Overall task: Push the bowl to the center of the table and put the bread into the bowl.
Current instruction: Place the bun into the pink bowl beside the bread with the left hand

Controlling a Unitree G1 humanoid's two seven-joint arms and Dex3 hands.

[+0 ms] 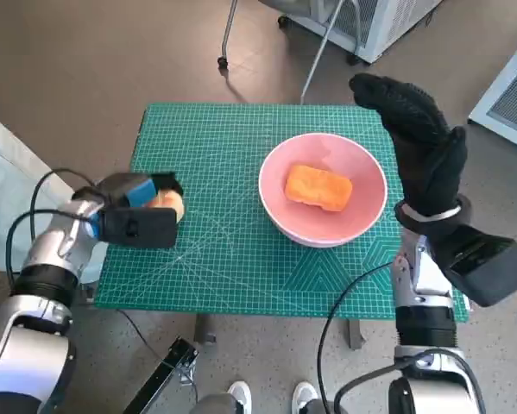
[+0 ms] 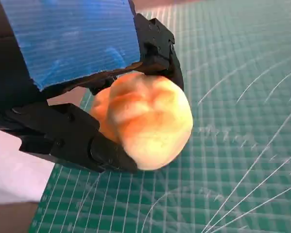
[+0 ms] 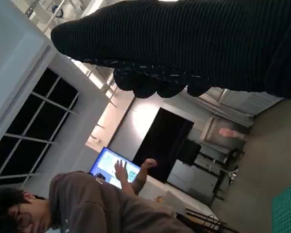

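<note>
I hold a pale round bread roll (image 2: 147, 126) in my left hand (image 1: 137, 211), fingers (image 2: 72, 138) clamped on it from both sides, above the left part of the green cutting mat (image 1: 215, 250). The pink bowl (image 1: 323, 188) stands right of the mat's centre and already contains an orange bread slice (image 1: 318, 187). My right hand (image 1: 418, 147) is raised beside the bowl's right rim, fingers extended together and holding nothing; it does not touch the rim.

Risk assessment:
1. The bowl needs no push. A push applied high on the rim could tip it.
2. The roll is smooth and rounded. A loose grip during the carry could drop it short of the bowl.
3. Releasing onto the slice could let the roll tumble out.
</note>
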